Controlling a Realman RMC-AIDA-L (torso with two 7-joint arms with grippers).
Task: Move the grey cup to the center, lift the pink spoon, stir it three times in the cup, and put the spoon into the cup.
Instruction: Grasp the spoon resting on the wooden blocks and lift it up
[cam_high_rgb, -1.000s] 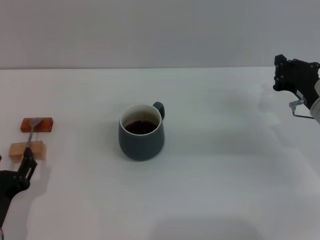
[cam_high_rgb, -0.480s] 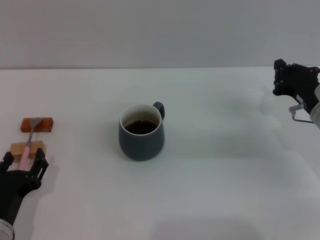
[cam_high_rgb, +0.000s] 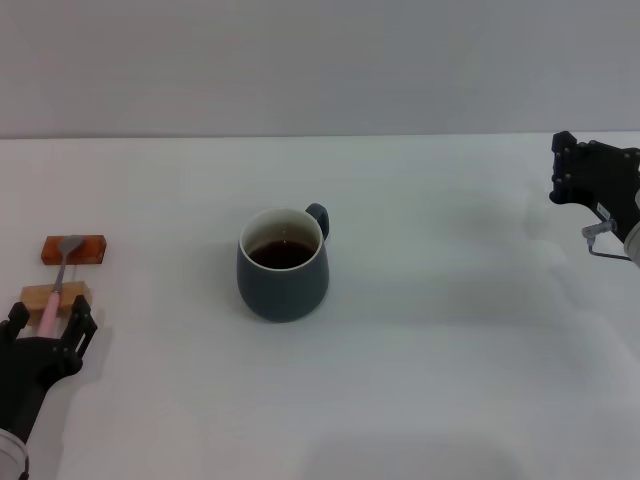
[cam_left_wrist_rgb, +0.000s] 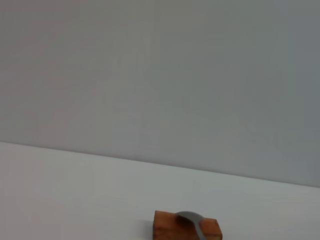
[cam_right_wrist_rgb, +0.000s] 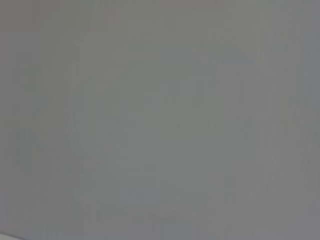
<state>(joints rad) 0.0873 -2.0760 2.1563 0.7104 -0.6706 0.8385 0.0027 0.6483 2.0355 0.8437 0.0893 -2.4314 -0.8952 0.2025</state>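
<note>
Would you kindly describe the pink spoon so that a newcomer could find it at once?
Start at the grey cup mid-table, then look far to the robot's left edge, where two small blocks sit ahead of the left gripper. The pink spoon bridges them, its metal bowl on the reddish-brown block and its handle on the pale wooden block; it is slim and pink.

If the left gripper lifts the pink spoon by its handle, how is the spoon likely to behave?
The pink spoon looks slim and short, so it is probably light and stiff. It bridges the wooden block and the reddish-brown block, leaving room under the handle, yet a nudge might roll it off. The left gripper has open fingers around the handle end; the thin handle may pivot if pinched off-centre.
</note>
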